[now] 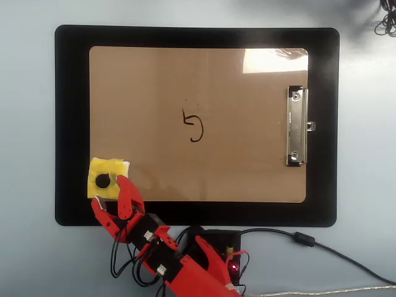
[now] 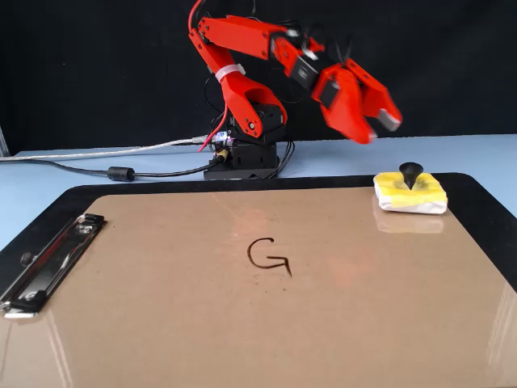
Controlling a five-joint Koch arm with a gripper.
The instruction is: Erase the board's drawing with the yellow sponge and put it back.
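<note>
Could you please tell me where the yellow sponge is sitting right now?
In the overhead view the yellow sponge lies on the lower left corner of the board, well left of the drawing. The gripper hovers just beside it.

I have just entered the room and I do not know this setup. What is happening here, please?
A red arm is reaching toward the yellow sponge, which lies on a corner of the board. Its gripper hangs open in the air above and beside the sponge, not touching it. The drawing in the middle of the board is not erased, so the wiping has not started.
</note>
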